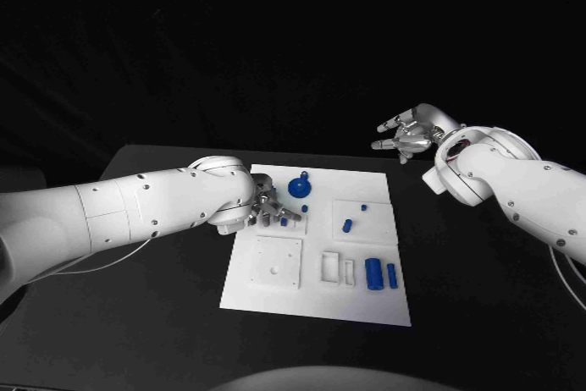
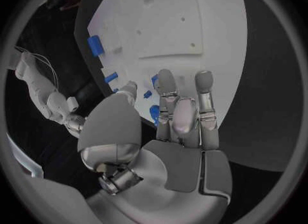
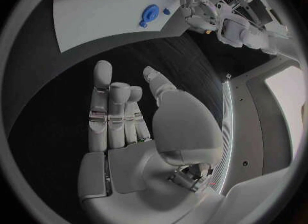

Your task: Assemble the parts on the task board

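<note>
The white task board (image 1: 279, 292) lies in the middle of the black table. My left hand (image 1: 271, 209) hovers over its far left part with fingers (image 2: 205, 100) stretched out and nothing in them. Small blue parts (image 2: 148, 94) lie on the board just by the fingertips. A round blue part (image 1: 299, 187) sits at the board's far edge, and it also appears in the right wrist view (image 3: 151, 13). A blue cylinder (image 1: 373, 272) and a slimmer blue part (image 1: 392, 275) stand near the front right. My right hand (image 1: 406, 133) is raised beyond the board's far right corner, fingers (image 3: 102, 106) spread and empty.
Two more small blue parts (image 1: 347, 225) sit on the raised square at the board's right. White recessed blocks (image 1: 279, 262) occupy the board's front middle. Black table (image 1: 489, 289) lies around the board on all sides.
</note>
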